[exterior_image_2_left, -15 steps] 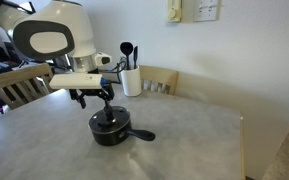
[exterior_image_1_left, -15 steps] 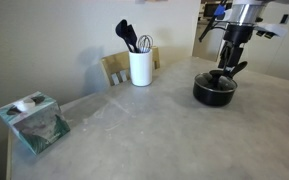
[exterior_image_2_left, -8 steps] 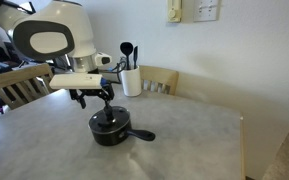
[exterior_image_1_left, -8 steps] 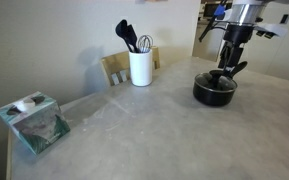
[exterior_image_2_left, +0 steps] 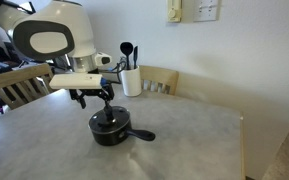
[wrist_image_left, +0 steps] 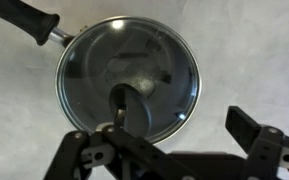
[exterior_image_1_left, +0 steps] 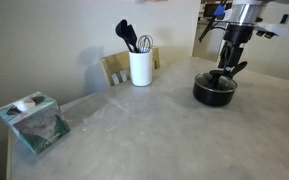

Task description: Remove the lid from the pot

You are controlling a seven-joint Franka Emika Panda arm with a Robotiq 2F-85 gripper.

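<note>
In an exterior view, the gripper (exterior_image_1_left: 227, 72) hangs right above the pot (exterior_image_1_left: 214, 94), which stands on the far side of the table (exterior_image_1_left: 154, 135). The lid (exterior_image_1_left: 214, 84) sits flat on the pot. From here we cannot tell whether the claw touches it. Further back stands a white crock (exterior_image_1_left: 140, 69) with dark utensils (exterior_image_1_left: 130, 36) in it and a chair (exterior_image_1_left: 113, 68) just behind. A tissue box (exterior_image_1_left: 32, 122) lies near the table's close corner, well apart from the pot.

In an exterior view from another side, the gripper (exterior_image_2_left: 106, 103) points straight down to the left of the middle of the lid (exterior_image_2_left: 108, 120). The pot (exterior_image_2_left: 111, 134) rests on the table (exterior_image_2_left: 199, 140), with its long handle (exterior_image_2_left: 142, 135) sticking out away from the arm. The crock (exterior_image_2_left: 132, 81) stands behind it near the wall, beside a wooden chair (exterior_image_2_left: 164, 80).

In the wrist view we look down on the lid (wrist_image_left: 159, 50), a round glass pane in a metal rim that covers the pot, whose handle (wrist_image_left: 24, 15) runs off to the top corner. The dark knob (wrist_image_left: 132, 97) is at the lid's centre. The gripper (wrist_image_left: 174, 122) has its two fingers (wrist_image_left: 252, 128) spread wide apart and nothing clamped. The knob lies close to one finger rather than midway between them.
</note>
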